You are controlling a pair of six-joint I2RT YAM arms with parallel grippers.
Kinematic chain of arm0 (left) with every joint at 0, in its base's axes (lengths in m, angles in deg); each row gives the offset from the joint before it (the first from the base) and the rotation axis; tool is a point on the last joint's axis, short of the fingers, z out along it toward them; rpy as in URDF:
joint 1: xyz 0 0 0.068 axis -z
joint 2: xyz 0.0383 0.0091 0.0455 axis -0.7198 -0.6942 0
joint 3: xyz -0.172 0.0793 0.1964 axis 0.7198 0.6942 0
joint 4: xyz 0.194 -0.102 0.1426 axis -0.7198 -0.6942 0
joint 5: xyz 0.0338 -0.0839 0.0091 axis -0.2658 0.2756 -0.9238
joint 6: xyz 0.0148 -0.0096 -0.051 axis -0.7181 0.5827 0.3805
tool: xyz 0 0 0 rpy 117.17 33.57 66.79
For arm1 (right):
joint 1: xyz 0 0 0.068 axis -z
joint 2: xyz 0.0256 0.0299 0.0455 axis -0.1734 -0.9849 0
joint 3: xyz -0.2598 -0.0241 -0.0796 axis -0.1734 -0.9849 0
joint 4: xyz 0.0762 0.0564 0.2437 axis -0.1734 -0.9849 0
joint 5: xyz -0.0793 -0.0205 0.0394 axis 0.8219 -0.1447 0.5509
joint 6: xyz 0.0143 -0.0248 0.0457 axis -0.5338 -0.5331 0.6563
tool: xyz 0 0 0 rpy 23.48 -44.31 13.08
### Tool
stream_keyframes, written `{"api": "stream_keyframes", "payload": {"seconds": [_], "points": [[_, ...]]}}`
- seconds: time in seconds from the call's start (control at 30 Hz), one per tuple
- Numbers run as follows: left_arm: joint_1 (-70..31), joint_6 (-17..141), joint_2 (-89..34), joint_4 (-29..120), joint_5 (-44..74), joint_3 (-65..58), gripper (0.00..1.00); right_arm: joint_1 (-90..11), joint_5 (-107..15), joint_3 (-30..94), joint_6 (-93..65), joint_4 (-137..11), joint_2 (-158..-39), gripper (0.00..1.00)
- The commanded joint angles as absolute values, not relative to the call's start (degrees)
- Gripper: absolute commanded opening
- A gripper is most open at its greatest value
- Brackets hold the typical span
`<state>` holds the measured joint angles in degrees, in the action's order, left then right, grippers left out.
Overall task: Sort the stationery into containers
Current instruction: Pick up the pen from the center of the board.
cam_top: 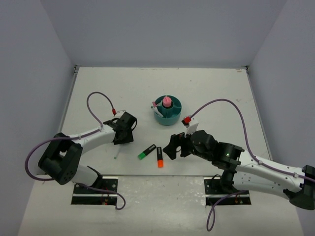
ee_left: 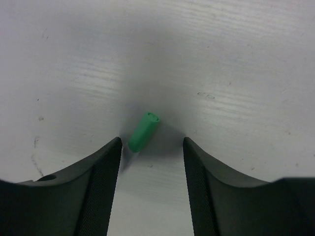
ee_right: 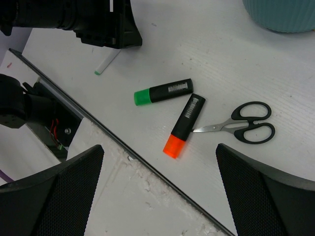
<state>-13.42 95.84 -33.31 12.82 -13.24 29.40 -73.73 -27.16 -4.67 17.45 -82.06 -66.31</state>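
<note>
Though mostly hidden, pen (ee_left: 143, 131) between jaws

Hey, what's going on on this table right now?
Stationery sorting, partway through. The left tool straddles a green-tipped pen on the table, jaws open, not gripping. The right tool hovers open above the green highlighter, orange highlighter and scissors. The teal organizer already holds a pink-capped glue stick.

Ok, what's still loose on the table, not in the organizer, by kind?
Highlighters: 2, green and orange
Scissors: 1
Pens: 1
Total: 4
</note>
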Motion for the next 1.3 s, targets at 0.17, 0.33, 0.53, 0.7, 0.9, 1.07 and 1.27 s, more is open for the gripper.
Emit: {"api": "stream_keyframes", "payload": {"seconds": [0.17,0.33,0.53,0.7,0.9,1.07,1.27], "points": [[-14.0,94.7,-37.0,15.8,-11.3,31.6,0.21,-73.8,-25.3,-5.7,16.6,-84.7,-61.9,0.99],[-14.0,93.9,-35.9,16.4,-10.2,31.8,0.05,-73.9,-24.8,-5.2,16.6,-85.1,-60.7,0.99],[-14.0,90.4,-32.7,19.2,-5.5,32.2,0.00,-73.9,-25.2,-4.7,16.4,-85.1,-61.6,0.99],[-14.0,88.1,-21.6,20.3,-4.6,30.2,0.00,-73.9,-25.6,-4.6,16.1,-84.8,-61.8,0.99],[-13.9,87.8,-13.5,23.9,-3.2,27.4,0.00,-73.8,-25.2,-4.3,15.8,-85.2,-61.3,0.99],[-13.7,89.2,-10.3,35.1,1.5,27.0,0.00,-73.8,-23.6,-4.1,15.9,-86.5,-59.7,0.99],[-10.6,91.4,-10.2,51.1,1.2,25.8,0.00,-73.9,-22.3,-3.6,16.3,-88.5,-56.5,0.99]]}}
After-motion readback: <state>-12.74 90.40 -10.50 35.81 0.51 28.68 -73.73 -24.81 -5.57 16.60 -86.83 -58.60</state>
